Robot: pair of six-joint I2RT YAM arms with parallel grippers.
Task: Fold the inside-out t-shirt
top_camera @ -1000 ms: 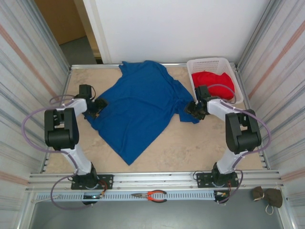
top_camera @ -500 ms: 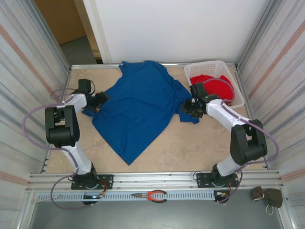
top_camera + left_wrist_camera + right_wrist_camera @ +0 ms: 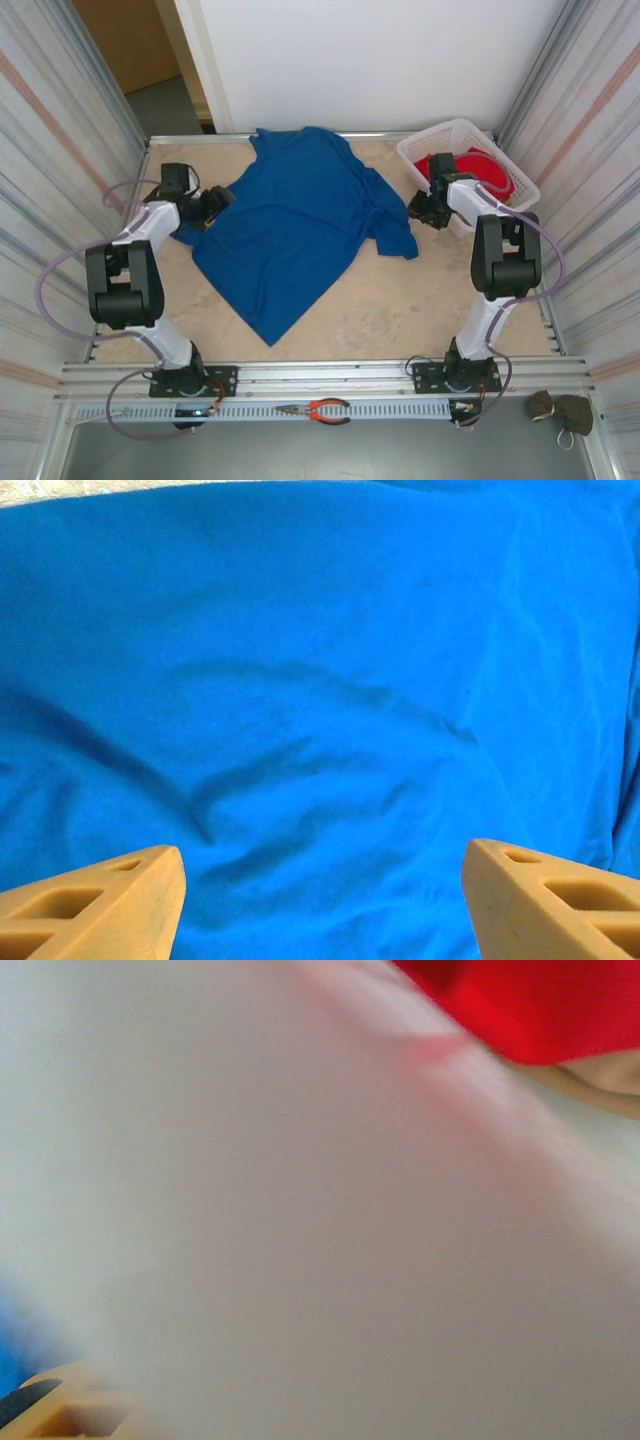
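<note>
Top view: the royal-blue t-shirt (image 3: 290, 230) is lying spread over the middle of the mottled beige table (image 3: 400, 310). It's soft cotton w/ rumples, and one corner is pointing toward the near edge. L gripper (image 3: 208, 205) is sitting at the shirt's left edge. R gripper (image 3: 425, 210) is pressing up against the near-left side of a white plastic lattice basket (image 3: 425, 138), just right of the shirt's bunched right sleeve. The basket is sitting skewed in the back-right corner, w/ a red garment (image 3: 485, 180) heaped inside. Red-handled pliers (image 3: 318, 409) are lying on the front rail (image 3: 400, 378), and a tan cloth (image 3: 562, 410) is resting off to the near right.

L wrist view: shirt fabric (image 3: 320, 680) is spreading under the cam, matte, w/ shallow curving creases. L gripper (image 3: 325, 900) is standing wide apart, its tan wedge-shaped fingers (image 3: 110, 905) hollow-cored.

R wrist view: the basket wall (image 3: 300, 1210) is blocking the lens as a white blur, w/ the red garment (image 3: 530, 1005) showing top right. One tan fingertip (image 3: 60, 1410) is peeking in bottom left, so I can't tell how wide the R pincer is.
</note>
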